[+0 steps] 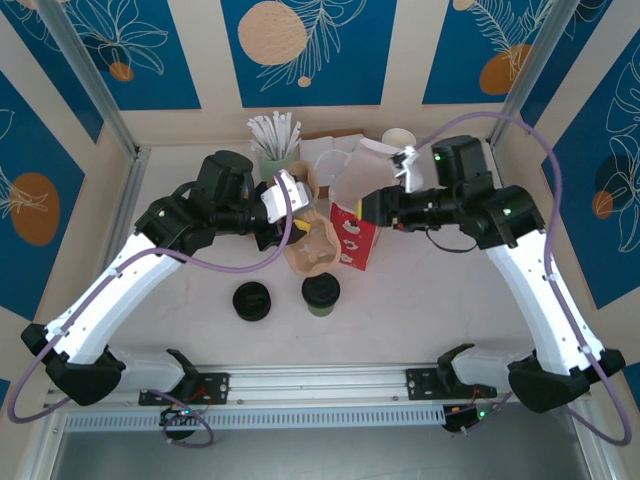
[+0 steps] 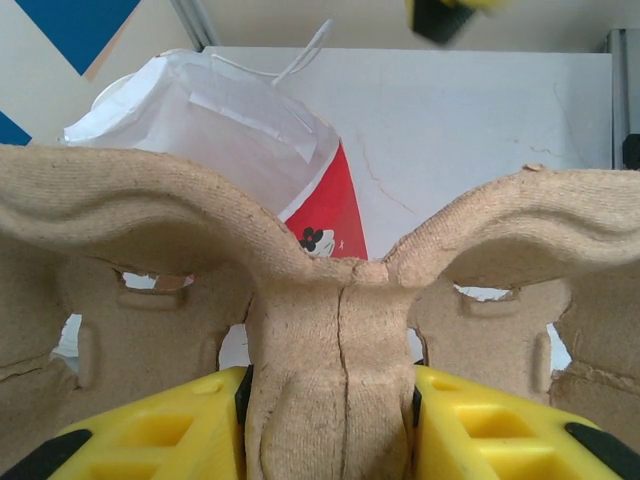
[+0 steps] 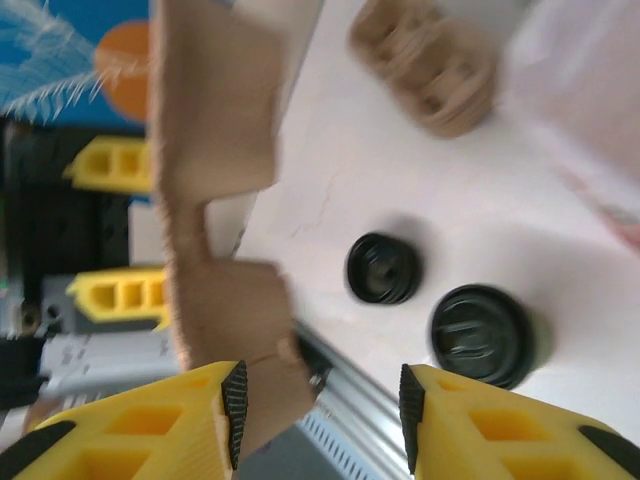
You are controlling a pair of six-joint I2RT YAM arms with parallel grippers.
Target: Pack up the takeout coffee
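The takeout coffee [image 1: 321, 293], a short pale cup with a black lid, stands on the table in front of the red-and-white paper bag [image 1: 353, 238]; from the right wrist its lid [image 3: 480, 335] shows from above. My left gripper [image 1: 288, 196] is shut on the middle post of a brown pulp cup carrier [image 2: 330, 330], held upright just left of the bag [image 2: 250, 130]. My right gripper [image 1: 366, 207] hovers at the bag's white open top, open [image 3: 320, 400]. The held carrier's edge [image 3: 215, 170] hangs beside its left finger.
A loose black lid [image 1: 251, 300] lies left of the coffee and shows again [image 3: 383, 268]. A second pulp carrier [image 1: 312, 250] lies flat by the bag. A cup of white sticks [image 1: 275, 140] and a lidless cup [image 1: 398, 138] stand at the back wall.
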